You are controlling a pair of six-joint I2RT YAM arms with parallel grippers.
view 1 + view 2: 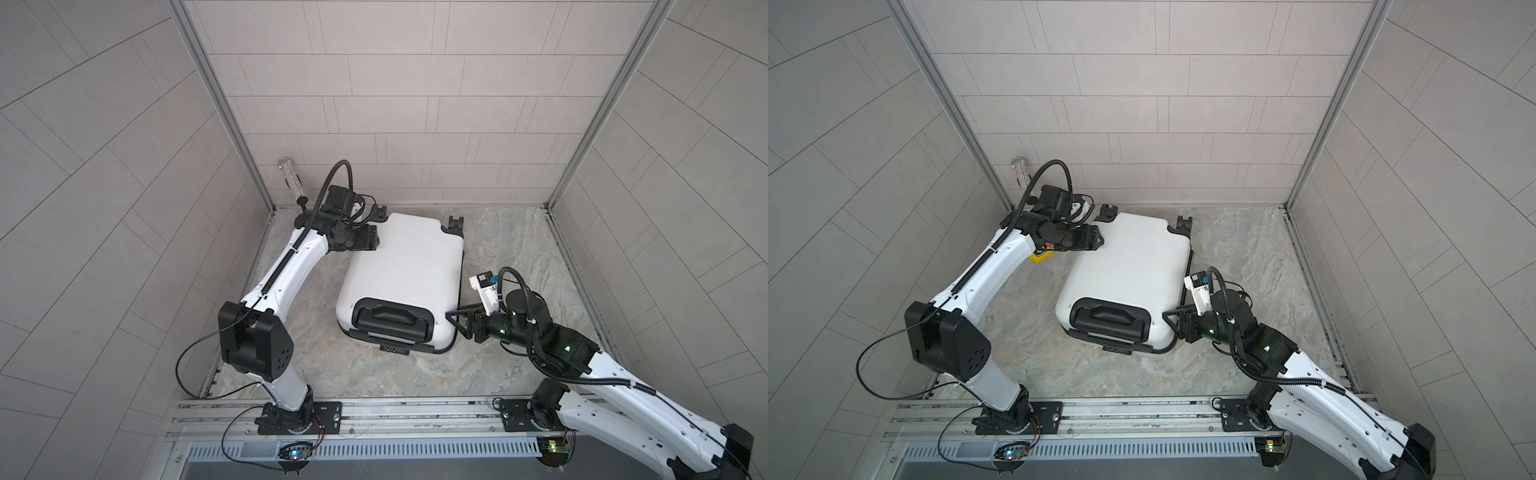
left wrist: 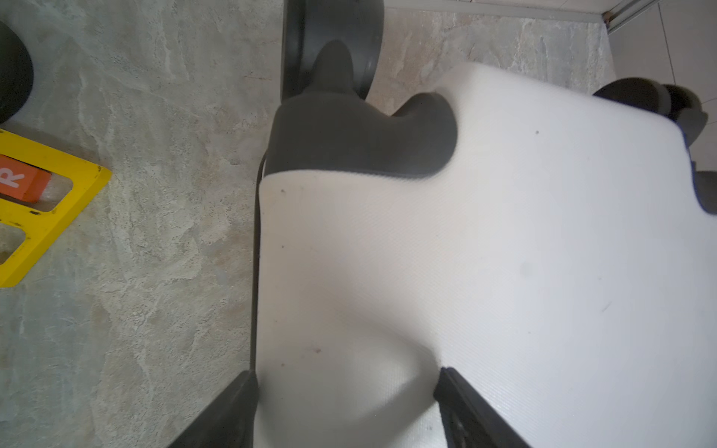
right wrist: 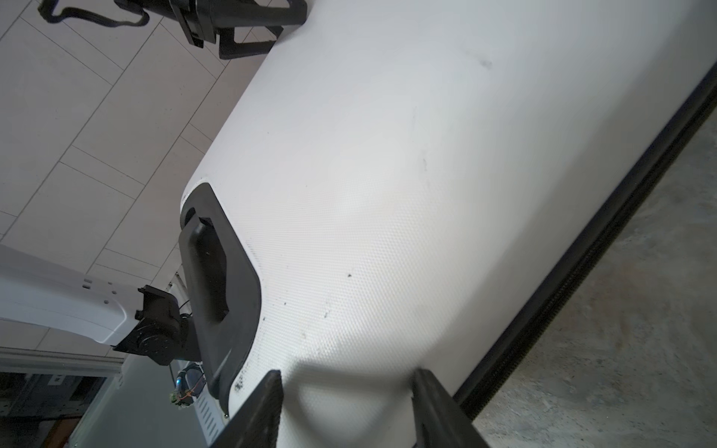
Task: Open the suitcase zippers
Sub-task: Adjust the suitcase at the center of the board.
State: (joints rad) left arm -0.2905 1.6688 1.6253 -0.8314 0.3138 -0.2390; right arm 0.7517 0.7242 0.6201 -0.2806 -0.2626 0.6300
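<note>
Marbled tabletop (image 1: 519,249), suitcase (image 1: 407,257) lying flat, yellow frame (image 2: 50,209) nearby

fine-dimpled matt white hard plastic on the suitcase (image 3: 388,194); smooth black plastic on its handle panel (image 3: 240,294); toothed black band for the zippers (image 3: 582,260); mottled, stone-look matt surface (image 3: 620,349); yellow plastic frame (image 2: 87,180).

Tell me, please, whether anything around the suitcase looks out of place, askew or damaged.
The suitcase lies askew, turned at an angle to the back wall, and its white shell carries dark specks near the handle panel. A yellow frame lies loose on the tabletop beside it.
</note>
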